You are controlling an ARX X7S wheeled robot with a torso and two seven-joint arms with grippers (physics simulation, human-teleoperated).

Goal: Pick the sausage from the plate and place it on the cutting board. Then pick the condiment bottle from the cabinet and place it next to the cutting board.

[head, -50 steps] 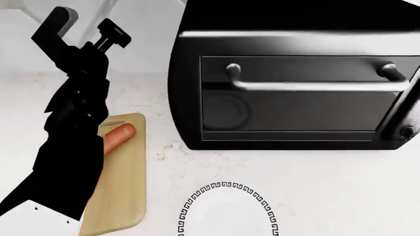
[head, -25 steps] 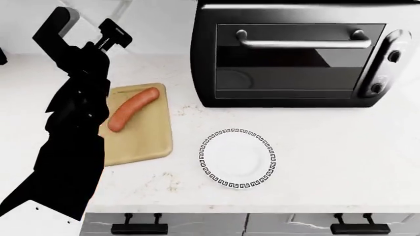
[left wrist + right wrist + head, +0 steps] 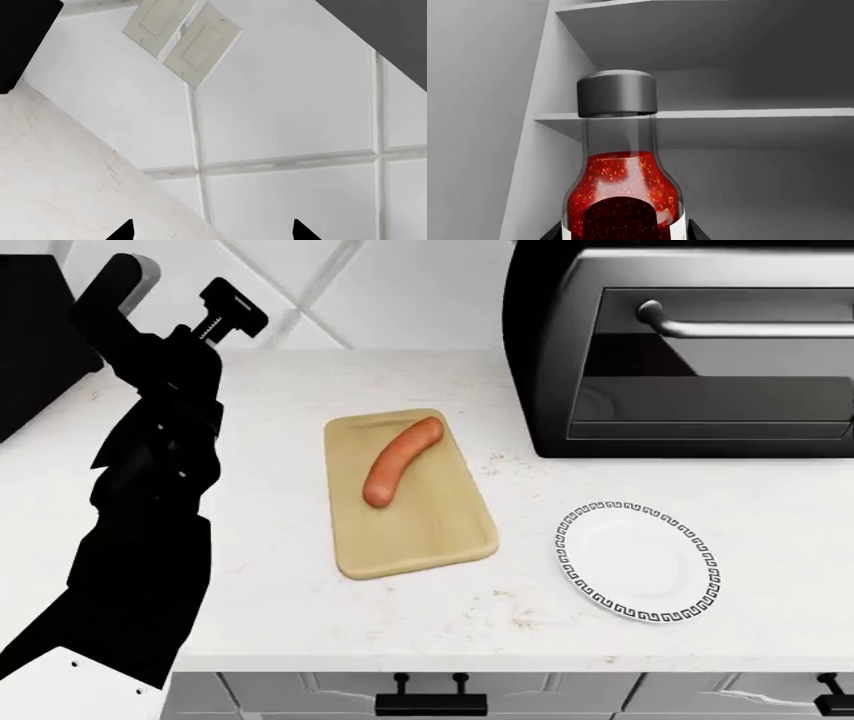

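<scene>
On a white speckled countertop (image 3: 267, 570), the sausage (image 3: 402, 461) is lying diagonally across the far half of the cutting board (image 3: 407, 530), touching nothing else. The cutting board is sitting with its long side running away from the robot. Well to its right, apart from it, the plate (image 3: 638, 562) with its black Greek-key rim is sitting bare near the counter's front edge. A black toaster oven (image 3: 681, 350) with a silver bar handle is standing at the back right, beyond the plate.

The left arm is reaching up over the left side of the counter, and the left gripper (image 3: 174, 300) is pointing toward the white tiled wall (image 3: 287, 115). Its fingertips (image 3: 123, 231) are showing well apart at the edge of the left wrist view, with nothing between them.

In the right wrist view, the condiment bottle (image 3: 622, 200) is standing upright and filling the near field, its dark grey cap (image 3: 617, 93) uppermost, in front of grey cabinet shelves (image 3: 727, 115). Dark fingertip edges of the right gripper (image 3: 624, 235) are showing just beside the bottle on both sides; whether they are pressing on it cannot be told.
</scene>
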